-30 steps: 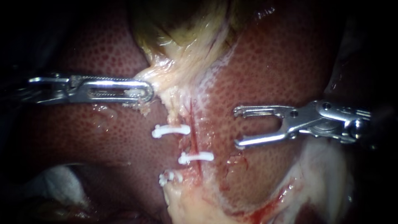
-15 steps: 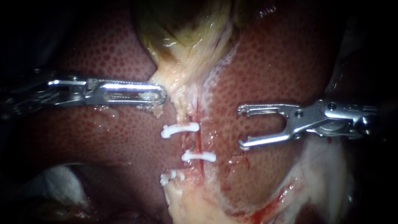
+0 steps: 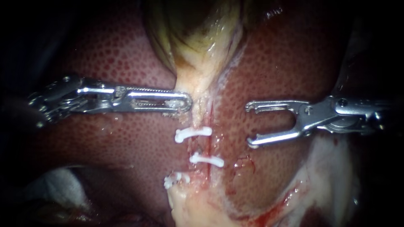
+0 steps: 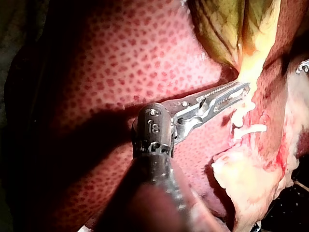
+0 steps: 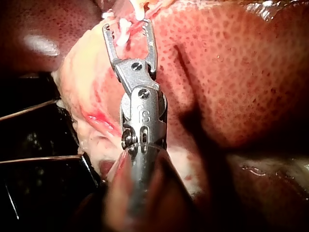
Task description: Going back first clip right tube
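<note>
The right instrument point(image 3: 251, 125) is being drawn back from the clipped strands. Its jaws are standing wide apart and empty, and against the liver point(image 3: 286, 63) they are being carried slightly further toward its own side than a second ago. The left instrument point(image 3: 185, 101), clamped on the pale tissue point(image 3: 198, 90) just under the gallbladder point(image 3: 198, 38), is being pushed across toward the right, and the strands and clips are being dragged along with it. The middle clip point(image 3: 206, 160) is being left seated across the reddish tube point(image 3: 209, 145), apparently the right one, between the upper clip point(image 3: 192, 133) and the lowest clip point(image 3: 173, 180). The withdrawal is judged to be nearly complete.
</note>
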Motion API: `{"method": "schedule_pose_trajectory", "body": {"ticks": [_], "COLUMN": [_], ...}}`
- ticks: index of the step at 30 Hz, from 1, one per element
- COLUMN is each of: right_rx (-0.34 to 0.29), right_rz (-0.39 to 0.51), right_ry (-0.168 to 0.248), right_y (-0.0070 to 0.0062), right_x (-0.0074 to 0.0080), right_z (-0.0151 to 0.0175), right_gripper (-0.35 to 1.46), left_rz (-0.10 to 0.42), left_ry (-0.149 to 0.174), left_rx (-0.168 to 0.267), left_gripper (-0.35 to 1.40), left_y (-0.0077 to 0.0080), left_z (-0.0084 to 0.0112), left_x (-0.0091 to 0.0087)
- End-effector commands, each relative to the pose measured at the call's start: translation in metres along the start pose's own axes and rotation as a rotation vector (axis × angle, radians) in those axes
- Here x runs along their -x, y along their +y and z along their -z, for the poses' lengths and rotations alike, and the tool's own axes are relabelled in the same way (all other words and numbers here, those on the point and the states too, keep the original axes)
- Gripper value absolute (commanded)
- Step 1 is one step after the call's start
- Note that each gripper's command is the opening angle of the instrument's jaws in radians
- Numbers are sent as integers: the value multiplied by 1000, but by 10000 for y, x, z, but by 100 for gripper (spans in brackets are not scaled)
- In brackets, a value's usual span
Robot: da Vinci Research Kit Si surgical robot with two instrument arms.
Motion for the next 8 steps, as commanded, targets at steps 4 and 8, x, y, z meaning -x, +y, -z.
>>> {"method": "schedule_pose_trajectory", "body": {"ticks": [4,8], "right_rx": [-2,-2], "right_rz": [11,11], "right_ry": [-1,-1], "right_y": [-1,-1], "right_x": [0,0], "right_z": [1,2], "right_gripper": [50,50], "left_rz": [0,0], "left_ry": [0,-1], "left_rx": [1,2], "left_gripper": [-35,-35], "left_y": [0,0], "left_z": [0,1], "left_x": [-1,0]}}
